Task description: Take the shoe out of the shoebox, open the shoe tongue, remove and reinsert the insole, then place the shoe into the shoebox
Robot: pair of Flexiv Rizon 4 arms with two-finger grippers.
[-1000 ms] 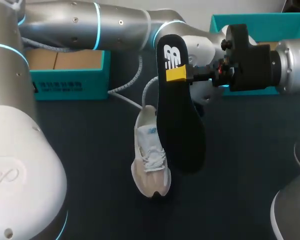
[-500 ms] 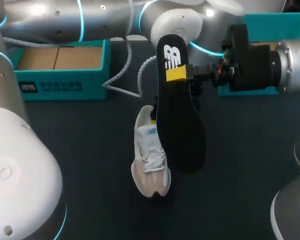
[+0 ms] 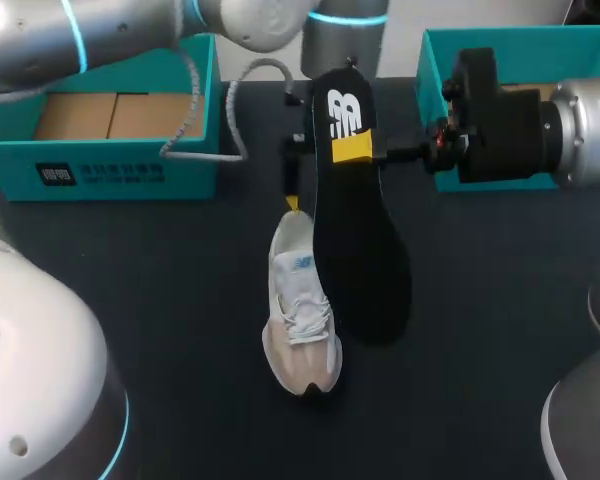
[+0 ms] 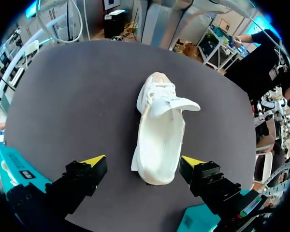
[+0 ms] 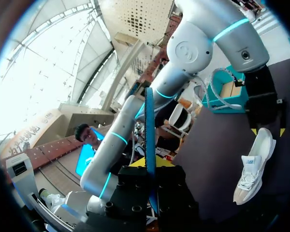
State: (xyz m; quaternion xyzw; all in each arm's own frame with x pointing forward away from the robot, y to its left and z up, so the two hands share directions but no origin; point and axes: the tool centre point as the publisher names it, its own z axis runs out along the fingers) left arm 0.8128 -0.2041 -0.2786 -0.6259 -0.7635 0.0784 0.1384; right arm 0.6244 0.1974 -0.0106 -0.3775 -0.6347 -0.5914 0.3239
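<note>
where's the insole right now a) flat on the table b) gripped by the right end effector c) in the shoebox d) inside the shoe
b: the right end effector clamps the black insole and holds it in the air, apart from the white shoe lying on the table.

The held insole (image 3: 358, 230) hangs in front of the shoe (image 3: 298, 320) and covers the side nearer our right arm. Behind it we see only one yellow tip of the left gripper (image 3: 294, 201) (the other is lost). The right gripper (image 3: 352, 148) shows one finger, its partner hidden. The right arm hides part of the far shoebox (image 3: 427, 70), which the edge cuts off.
</note>
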